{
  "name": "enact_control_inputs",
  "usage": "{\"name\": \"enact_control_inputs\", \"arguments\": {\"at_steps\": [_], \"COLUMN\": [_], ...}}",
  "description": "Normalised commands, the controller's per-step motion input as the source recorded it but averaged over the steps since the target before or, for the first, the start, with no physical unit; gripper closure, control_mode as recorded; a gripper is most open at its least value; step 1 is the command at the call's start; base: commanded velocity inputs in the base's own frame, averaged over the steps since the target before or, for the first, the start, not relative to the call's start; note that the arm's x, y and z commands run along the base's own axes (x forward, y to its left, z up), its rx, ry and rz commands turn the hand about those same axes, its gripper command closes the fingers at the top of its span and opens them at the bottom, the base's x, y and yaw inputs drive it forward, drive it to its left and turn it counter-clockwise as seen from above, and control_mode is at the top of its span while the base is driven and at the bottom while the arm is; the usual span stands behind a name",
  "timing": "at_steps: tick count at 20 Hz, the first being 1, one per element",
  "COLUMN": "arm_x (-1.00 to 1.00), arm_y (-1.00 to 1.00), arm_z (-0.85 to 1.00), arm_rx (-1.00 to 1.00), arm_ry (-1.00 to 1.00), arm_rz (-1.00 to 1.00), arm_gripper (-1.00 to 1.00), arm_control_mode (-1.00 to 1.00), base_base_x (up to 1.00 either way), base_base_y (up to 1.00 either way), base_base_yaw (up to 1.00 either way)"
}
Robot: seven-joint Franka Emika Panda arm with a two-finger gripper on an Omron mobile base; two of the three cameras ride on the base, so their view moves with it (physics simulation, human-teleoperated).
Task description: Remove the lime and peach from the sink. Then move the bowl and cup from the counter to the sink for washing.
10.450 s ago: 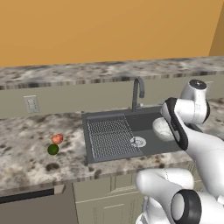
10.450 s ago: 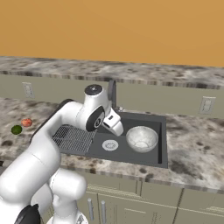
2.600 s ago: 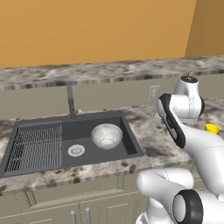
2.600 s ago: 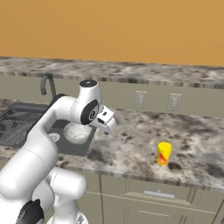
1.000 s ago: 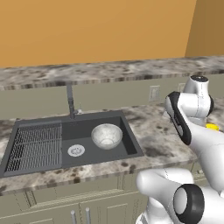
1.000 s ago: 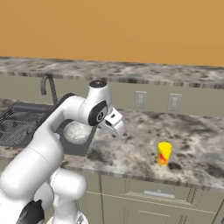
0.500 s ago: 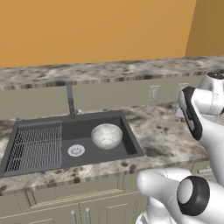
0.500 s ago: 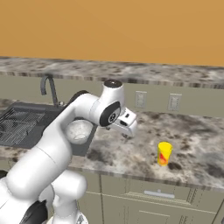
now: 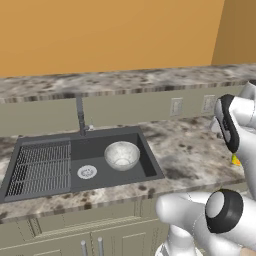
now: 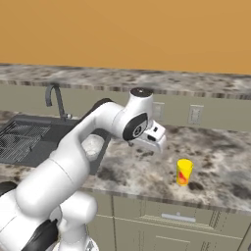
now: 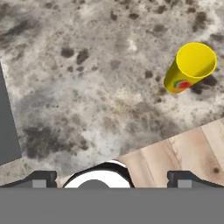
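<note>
Cup (image 10: 184,172): one; bowl (image 9: 121,155): one

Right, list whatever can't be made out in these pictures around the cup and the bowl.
- Cup, left base view: mostly hidden behind the arm; a yellow sliver shows.
- Bowl, right base view: largely covered by the arm.
- Cup's label: too small to read.

Yellow cup (image 10: 184,171) with a reddish base; silvery speckled bowl (image 9: 121,154); dark grey sink (image 9: 45,177); mottled grey-brown counter (image 11: 100,83); orange wall (image 9: 110,35).
</note>
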Motion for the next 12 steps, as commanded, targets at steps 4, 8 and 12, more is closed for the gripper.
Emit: {"name": "enact_control_inputs", "arguments": {"at_steps": [4, 8, 12], "arm_x": [0.00, -0.02, -0.01], "arm_y": [-0.35, -0.33, -0.29], "arm_z": [0.00, 0.00, -0.01], "arm_rx": [0.00, 0.00, 0.00], "arm_ry": [0.02, 0.02, 0.03], "arm_rz": [0.00, 0.00, 0.00], "arm_gripper": [-1.00, -1.00, -1.00], "arm_control_mode": [-1.00, -1.00, -1.00], "base_base_x": [0.00, 0.00, 0.00], "base_base_y": [0.00, 0.00, 0.00], "base_base_yaw": [0.00, 0.00, 0.00]}}
